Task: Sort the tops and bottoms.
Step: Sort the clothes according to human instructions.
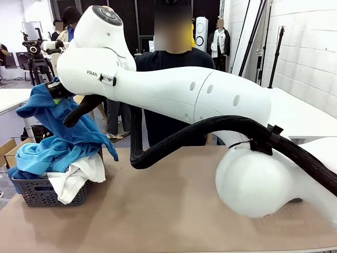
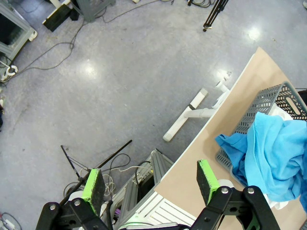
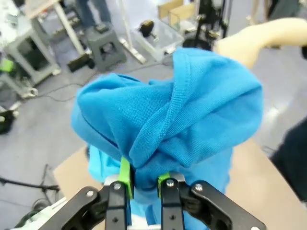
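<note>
Right gripper (image 3: 144,184), at the lower middle of its wrist frame, is clamped on a fold of the blue top (image 3: 172,120), held high at upper left of the front frame above the basket (image 1: 45,192) so it hangs free, while the left gripper (image 2: 151,184) is kept wide apart and empty.

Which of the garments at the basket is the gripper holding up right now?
The royal blue top, pinched in the right gripper and lifted above the basket. The turquoise top and white top lie piled there.
</note>
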Tool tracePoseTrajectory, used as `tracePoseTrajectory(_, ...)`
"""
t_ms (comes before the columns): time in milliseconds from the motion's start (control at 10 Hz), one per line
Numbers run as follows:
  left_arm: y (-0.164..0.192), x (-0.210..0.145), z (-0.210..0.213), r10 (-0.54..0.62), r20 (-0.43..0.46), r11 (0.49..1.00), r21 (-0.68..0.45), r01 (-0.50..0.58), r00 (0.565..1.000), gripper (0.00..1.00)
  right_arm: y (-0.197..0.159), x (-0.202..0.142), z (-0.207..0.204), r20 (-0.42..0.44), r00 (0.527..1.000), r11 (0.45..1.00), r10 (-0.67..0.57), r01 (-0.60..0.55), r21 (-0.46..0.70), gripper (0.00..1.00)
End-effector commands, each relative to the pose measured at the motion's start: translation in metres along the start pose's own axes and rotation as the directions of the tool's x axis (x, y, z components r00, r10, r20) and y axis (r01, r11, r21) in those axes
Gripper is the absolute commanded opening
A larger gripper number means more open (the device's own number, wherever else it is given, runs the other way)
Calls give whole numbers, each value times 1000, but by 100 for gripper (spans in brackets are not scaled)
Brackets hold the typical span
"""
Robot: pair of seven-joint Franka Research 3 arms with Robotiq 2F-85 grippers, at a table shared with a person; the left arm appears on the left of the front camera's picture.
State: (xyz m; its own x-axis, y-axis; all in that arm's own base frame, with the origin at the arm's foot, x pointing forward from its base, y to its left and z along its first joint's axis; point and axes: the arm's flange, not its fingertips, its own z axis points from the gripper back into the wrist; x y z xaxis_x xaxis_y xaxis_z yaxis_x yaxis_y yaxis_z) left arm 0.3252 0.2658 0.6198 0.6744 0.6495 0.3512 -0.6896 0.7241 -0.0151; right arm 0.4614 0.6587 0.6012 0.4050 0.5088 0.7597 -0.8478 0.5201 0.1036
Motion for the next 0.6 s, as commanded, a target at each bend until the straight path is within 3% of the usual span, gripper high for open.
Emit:
tracePoseTrajectory(0, 2, 1, 2, -11, -9, 1000, 1, 11, 1000, 100, 3, 168, -106, 35, 999, 991, 27, -31, 133, 0)
tracePoseTrajectory(200, 2, 1, 2, -11, -9, 1000, 1, 11, 1000, 100, 15, 156, -168, -130, 991, 981, 40, -14, 193, 0)
tracePoseTrajectory(500, 2, 1, 2, -11, -9, 1000, 1, 11, 1000, 100, 22, 138, -211, -237, 971, 968, 22, 40, 249, 0)
